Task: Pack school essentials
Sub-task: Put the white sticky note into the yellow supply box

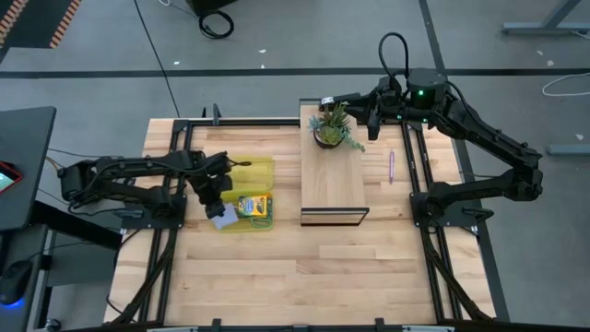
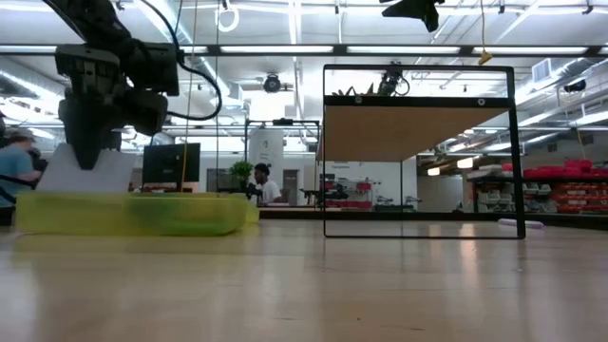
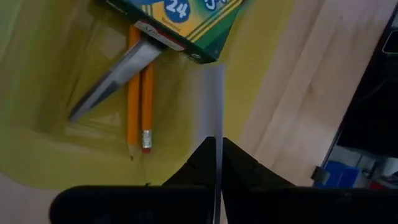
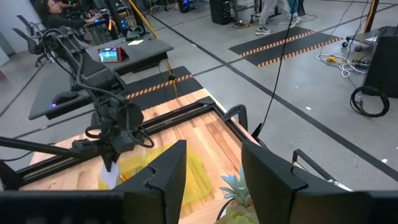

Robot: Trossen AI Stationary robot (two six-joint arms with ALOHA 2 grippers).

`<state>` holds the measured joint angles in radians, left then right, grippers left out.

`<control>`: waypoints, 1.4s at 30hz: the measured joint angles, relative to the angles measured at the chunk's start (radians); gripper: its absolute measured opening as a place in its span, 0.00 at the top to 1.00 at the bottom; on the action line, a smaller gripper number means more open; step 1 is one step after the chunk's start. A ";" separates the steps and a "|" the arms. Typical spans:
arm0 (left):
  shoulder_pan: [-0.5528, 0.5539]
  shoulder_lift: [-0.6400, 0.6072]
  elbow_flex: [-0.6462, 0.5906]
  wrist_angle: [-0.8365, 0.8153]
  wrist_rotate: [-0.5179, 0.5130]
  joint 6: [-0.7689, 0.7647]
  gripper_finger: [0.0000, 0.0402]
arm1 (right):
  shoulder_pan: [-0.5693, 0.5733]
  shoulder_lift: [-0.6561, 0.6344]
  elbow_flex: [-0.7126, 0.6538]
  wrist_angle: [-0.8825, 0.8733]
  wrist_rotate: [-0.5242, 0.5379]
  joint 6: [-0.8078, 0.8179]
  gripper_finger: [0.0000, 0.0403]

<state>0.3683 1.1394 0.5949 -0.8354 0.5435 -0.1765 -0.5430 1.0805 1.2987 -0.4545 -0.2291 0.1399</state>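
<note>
Pinching the pale notepad edge-on between pressed-together fingers, the left gripper hangs over the near left corner of the yellow case. Inside lie the crayon box, scissors and what looks like two orange pencils. The purple pen lies right of the wooden shelf. The right gripper, fingers spread, hovers by the plant.

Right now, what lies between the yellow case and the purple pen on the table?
In the high view, the wooden shelf stand with the small potted green plant lies between the yellow translucent rectangular case and the thin purple pen.
</note>
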 joint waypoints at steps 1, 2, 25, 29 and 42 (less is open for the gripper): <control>0.000 -0.001 0.000 0.003 0.002 -0.015 0.96 | 0.000 0.000 0.000 0.000 0.000 0.001 0.60; 0.000 -0.001 0.003 0.009 0.006 -0.034 0.96 | 0.000 0.000 0.000 0.000 0.000 0.001 0.60; -0.172 0.000 0.215 -0.162 -0.319 0.030 0.98 | 0.000 0.000 0.000 0.001 0.000 0.000 0.60; -0.262 0.003 0.235 -0.195 -0.435 0.010 0.99 | 0.000 0.000 0.000 0.001 0.000 0.004 0.60; -0.520 0.224 0.315 -0.265 -0.762 -0.198 0.98 | 0.003 0.000 0.000 0.004 -0.005 -0.001 0.60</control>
<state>-0.1519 1.3631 0.9096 -1.1007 -0.2184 -0.3740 -0.5404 1.0805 1.2987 -0.4501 -0.2337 0.1392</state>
